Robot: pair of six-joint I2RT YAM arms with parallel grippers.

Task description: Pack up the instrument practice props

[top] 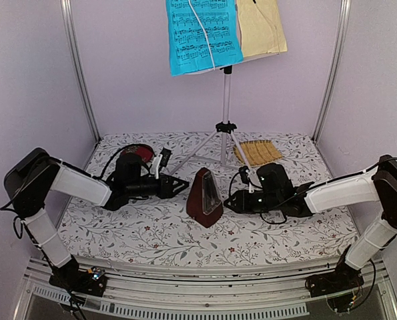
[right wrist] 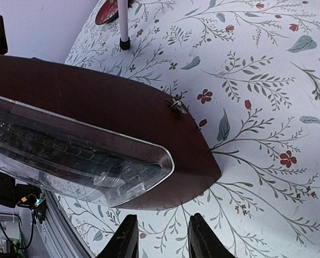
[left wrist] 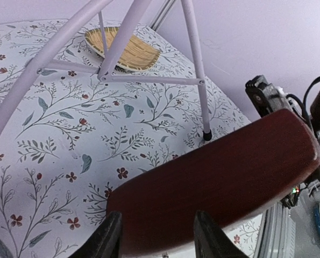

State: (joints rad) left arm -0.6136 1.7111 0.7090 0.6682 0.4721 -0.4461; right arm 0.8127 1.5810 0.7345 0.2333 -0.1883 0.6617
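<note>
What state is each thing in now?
music stand: unfolded, standing upright.
blue sheet: propped on the stand.
pale-yellow sheet: propped on the stand too.
metronome: standing upright.
right gripper: jaws apart, holding nothing.
left gripper: at the metronome; grip unclear.

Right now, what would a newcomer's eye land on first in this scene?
The bright blue music sheet beside a pale-yellow sheet, both on the silver music stand at the back. Then the red-brown metronome mid-table, flanked closely by the left end effector and right end effector.
</note>
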